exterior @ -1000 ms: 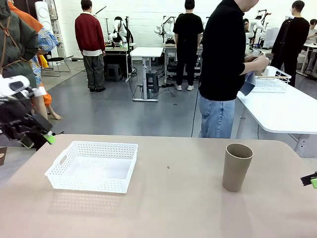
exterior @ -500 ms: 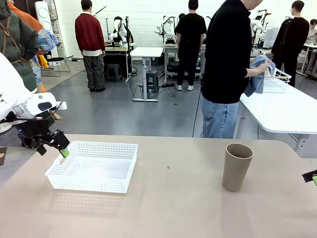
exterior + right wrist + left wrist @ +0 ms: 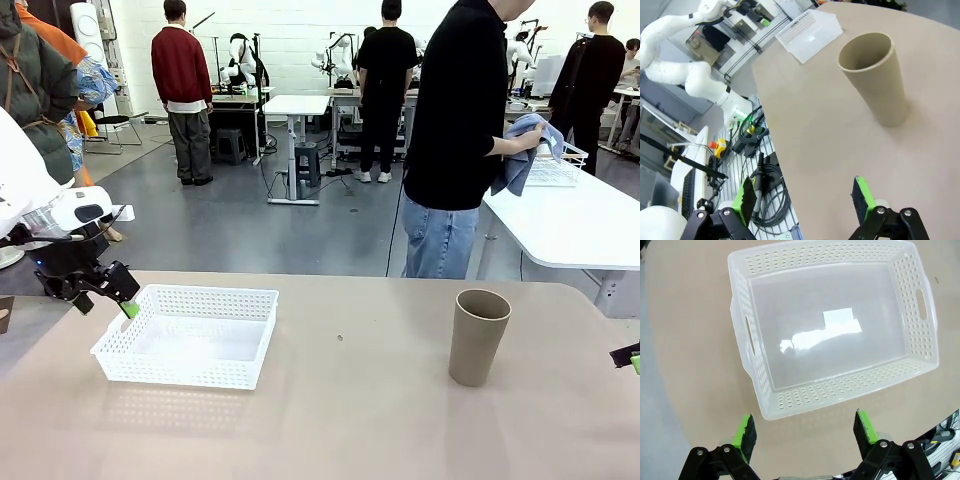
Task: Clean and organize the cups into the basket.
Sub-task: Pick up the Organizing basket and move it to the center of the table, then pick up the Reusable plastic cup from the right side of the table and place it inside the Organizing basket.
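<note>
— What are the jaws doing now?

— The left gripper [image 3: 805,427] has its green-padded jaws wide apart and holds nothing. A second ago it hung higher and farther out past the table's left edge. Since then it has come down and in, and it now sits just beside the left short end of the white basket [image 3: 196,293]. For the last half second it has barely moved.

— And the other one?

— The right gripper [image 3: 805,197] is also spread open and empty. It stays low at the right edge of the table [image 3: 340,420], pointing toward the cup [image 3: 478,338] but well apart from it.

— Where are the cup and the basket?

— Neither has moved. The tan cup stands upright, mouth up, on the right half of the table. The basket sits empty on the left half, well apart from the cup.

— Anything else different?

— The person [image 3: 455,120] at the far side has turned toward the white table [image 3: 570,225] and lifted a blue cloth [image 3: 520,160] near a wire basket [image 3: 555,165]. I cannot tell whether a cup is in the cloth.

— So what does it mean for the job?

— My guess is nothing is packed yet. The left arm looks set to steady the basket, while the cup has yet to be picked up.
</note>
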Motion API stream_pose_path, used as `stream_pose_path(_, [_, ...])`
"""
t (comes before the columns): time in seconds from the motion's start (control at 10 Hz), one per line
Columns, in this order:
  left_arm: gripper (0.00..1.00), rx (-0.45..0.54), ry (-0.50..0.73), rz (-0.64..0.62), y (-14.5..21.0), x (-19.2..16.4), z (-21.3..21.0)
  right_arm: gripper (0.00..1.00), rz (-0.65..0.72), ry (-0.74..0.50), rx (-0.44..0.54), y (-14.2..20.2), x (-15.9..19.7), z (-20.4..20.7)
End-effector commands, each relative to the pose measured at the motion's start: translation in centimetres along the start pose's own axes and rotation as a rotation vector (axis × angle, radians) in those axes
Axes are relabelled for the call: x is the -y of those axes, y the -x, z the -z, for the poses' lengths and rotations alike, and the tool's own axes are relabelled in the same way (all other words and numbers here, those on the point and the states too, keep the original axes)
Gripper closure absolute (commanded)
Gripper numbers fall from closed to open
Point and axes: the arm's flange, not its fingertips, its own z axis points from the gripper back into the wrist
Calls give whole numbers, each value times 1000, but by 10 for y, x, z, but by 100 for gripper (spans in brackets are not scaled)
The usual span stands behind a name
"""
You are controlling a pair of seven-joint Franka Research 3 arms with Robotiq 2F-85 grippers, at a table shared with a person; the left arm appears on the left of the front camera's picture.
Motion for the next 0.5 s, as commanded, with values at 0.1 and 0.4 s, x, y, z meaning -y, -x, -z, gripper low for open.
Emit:
stream_pose_path(0.1, [0,-5,-23,-29,-3,2,-1,0,-210,-91,-62,-28,41,44])
stream_pose_path(0.4, [0,16,-87,-37,-15,20,1,0,-316,-64,-70,-28,68,63])
